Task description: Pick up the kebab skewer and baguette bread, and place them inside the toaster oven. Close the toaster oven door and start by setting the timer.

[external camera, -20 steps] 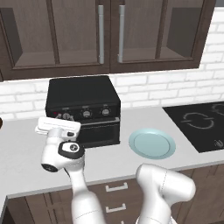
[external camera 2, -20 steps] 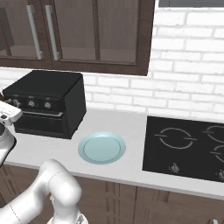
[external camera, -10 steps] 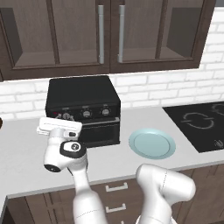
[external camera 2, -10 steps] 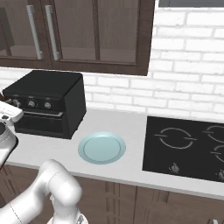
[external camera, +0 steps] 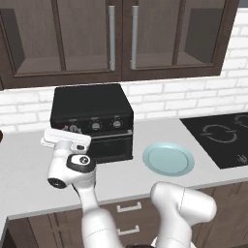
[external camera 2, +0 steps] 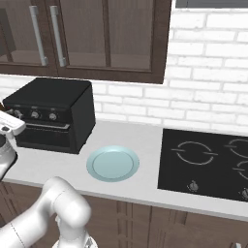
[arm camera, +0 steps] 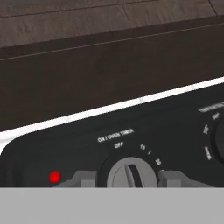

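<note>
Currently timer-setting step: toaster oven (external camera: 92, 109) at counter's (external camera: 29, 174) back edge, door (external camera: 109, 145) shut, gripper (arm camera: 127, 177) part-open with fingertips (arm camera: 81, 178) bracketing the ON/OVEN TIMER knob (arm camera: 129, 174), grip uncertain; next, squeeze and turn past OFF.

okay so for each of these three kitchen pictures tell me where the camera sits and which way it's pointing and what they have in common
Left base view: behind the arm on its left, looking forward and down at the toaster oven, plate and cooktop; the white arm rises in front, its hand at the oven's knobs.
Right base view: behind on the right, facing the same counter; the arm shows at lower left.
Hand view: on the hand, close to the oven panel; the end effector straddles the timer knob beside a red light.
Shared: both base views show oven, plate and cooktop.
</note>
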